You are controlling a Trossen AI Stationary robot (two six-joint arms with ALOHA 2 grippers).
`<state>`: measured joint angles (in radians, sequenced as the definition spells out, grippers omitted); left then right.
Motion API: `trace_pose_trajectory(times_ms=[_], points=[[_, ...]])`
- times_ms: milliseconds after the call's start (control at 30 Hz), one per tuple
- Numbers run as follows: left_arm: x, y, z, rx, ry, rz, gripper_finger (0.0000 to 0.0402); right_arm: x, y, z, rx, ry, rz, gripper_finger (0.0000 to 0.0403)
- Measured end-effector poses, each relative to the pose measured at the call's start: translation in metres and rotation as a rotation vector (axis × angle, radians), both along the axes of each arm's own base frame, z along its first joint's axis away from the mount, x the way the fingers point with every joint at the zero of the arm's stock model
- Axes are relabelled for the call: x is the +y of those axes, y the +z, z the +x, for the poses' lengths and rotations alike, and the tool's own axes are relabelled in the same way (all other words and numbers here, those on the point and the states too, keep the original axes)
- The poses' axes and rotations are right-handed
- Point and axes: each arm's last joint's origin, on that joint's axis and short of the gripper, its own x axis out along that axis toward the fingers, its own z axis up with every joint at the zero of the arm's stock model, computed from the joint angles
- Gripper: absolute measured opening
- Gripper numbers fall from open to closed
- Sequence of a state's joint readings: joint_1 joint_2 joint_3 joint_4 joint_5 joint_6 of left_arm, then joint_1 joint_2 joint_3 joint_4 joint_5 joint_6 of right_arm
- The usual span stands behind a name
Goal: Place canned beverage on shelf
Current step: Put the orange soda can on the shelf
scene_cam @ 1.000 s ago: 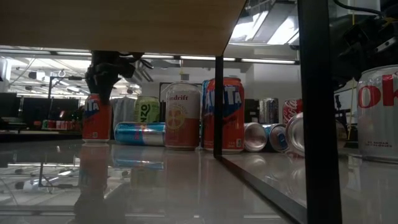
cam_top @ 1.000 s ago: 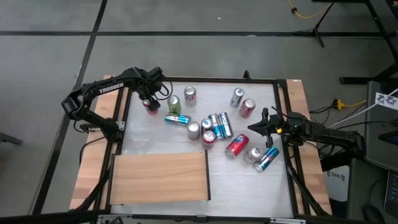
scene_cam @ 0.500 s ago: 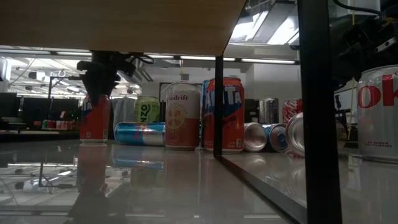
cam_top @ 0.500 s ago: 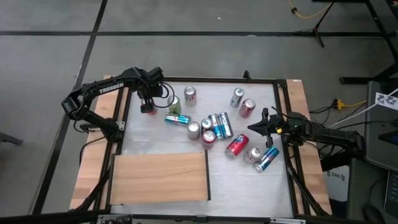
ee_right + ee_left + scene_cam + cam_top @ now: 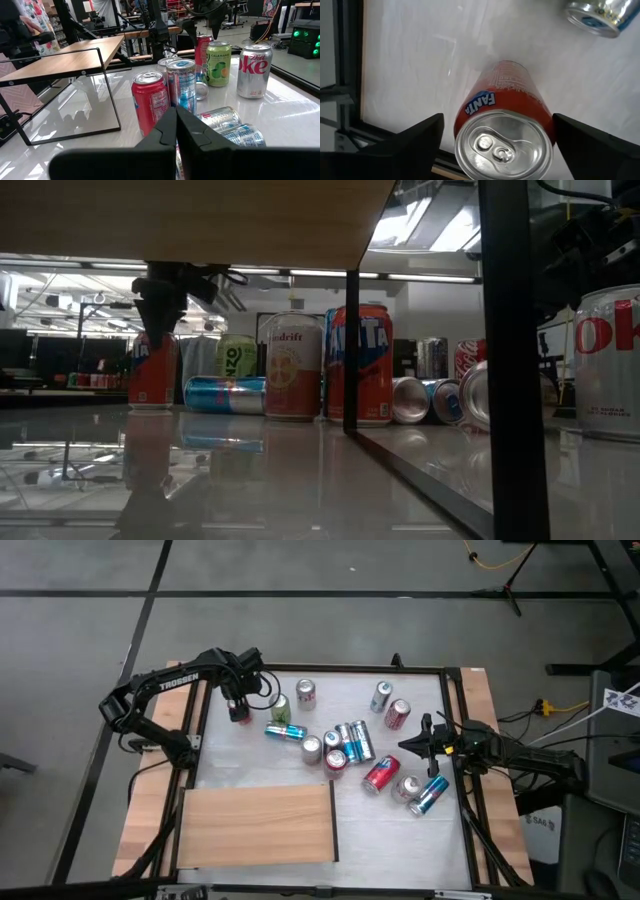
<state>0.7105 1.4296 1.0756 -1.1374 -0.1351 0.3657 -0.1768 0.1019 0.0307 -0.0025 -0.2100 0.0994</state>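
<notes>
An orange Fanta can (image 5: 505, 125) stands upright on its base on the white table at the far left (image 5: 241, 715); it also shows in the low view (image 5: 152, 370). My left gripper (image 5: 238, 700) is open and points down over it, one finger on either side of the can's upper part (image 5: 498, 116). The shelf (image 5: 258, 825) is a light wood panel on a dark frame at the near left, with nothing on it. My right gripper (image 5: 415, 745) is shut and empty, level above the table's right side (image 5: 176, 125). My left gripper comes at the Fanta can from above, its fingers pointing down. One finger (image 5: 580, 140) stands right against the can's upper side (image 5: 547, 122); I cannot tell whether it touches. The other finger (image 5: 420, 137) stands apart from the can. The can's base is on the table.
Several other cans stand or lie mid-table: a green one (image 5: 279, 707), a silver one (image 5: 305, 692), a blue one lying down (image 5: 285, 731), a cluster (image 5: 345, 745) and a red one (image 5: 380, 776). The shelf's dark legs (image 5: 352, 350) stand on the table.
My left gripper has turned a little over the Fanta can and has begun to close. The can stays upright on the table.
</notes>
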Motion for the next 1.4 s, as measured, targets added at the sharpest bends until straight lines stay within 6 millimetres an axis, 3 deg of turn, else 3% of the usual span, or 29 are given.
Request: trace_pose_trajectory(times_ms=[233,367,767,1000,1400], points=[[0.0,0.0004,-0.0001,-0.02,0.123,0.006,0.0277,0.0,0.0,0.0,0.0,0.0,0.0,0.0003],[0.0,0.0005,-0.0002,-0.042,0.271,0.013,0.0259,0.0,0.0,0.0,0.0,0.0,0.0,0.0003],[0.0008,0.0005,-0.0012,-0.137,0.957,0.07,0.0256,0.0,0.0,0.0,0.0,0.0,0.0,0.0003],[0.0007,0.0006,-0.0013,-0.187,1.249,0.079,0.0258,0.0,0.0,0.0,0.0,0.0,0.0,0.0003],[0.0007,0.0006,-0.0009,-0.2,1.309,0.072,0.0292,0.0,0.0,0.0,0.0,0.0,0.0,0.0003]])
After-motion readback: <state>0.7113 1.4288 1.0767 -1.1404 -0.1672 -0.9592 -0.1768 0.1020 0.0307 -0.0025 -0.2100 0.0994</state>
